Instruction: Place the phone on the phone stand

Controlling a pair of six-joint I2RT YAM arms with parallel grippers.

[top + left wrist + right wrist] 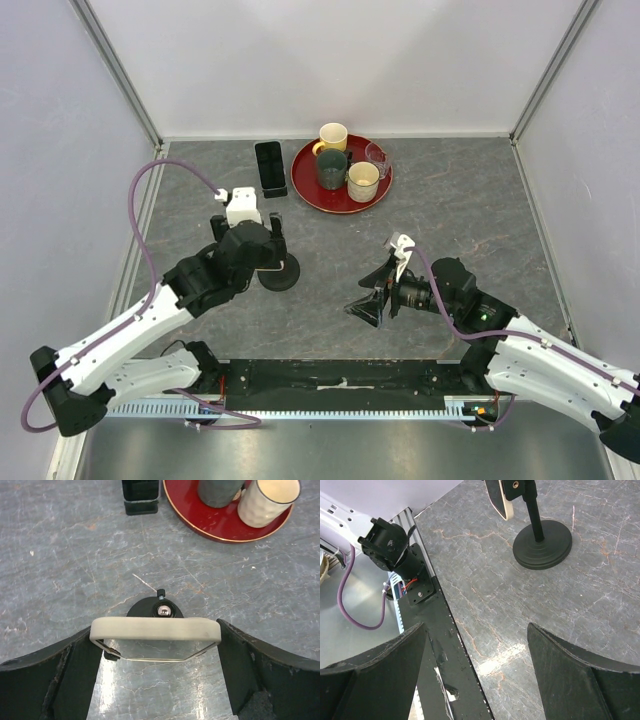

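Note:
My left gripper (156, 632) is shut on the phone (155, 629), its fingers on the two short sides of the cream case edge. The phone is held well above the table. It is right in front of the phone stand (162, 611), whose ball joint and black base show just behind it. In the right wrist view the phone (499, 497) is at the top of the stand's post, above the round disc base (542, 542). In the top view the left gripper (268, 250) covers the phone, beside the disc base (281, 276). My right gripper (375, 305) is open and empty, apart from the stand.
A black slab (270, 168) lies at the back next to a red tray (305, 185) holding several cups. The slab (141, 497) and the tray (190, 517) are ahead of the left gripper. The black base rail (440, 630) runs along the near table edge.

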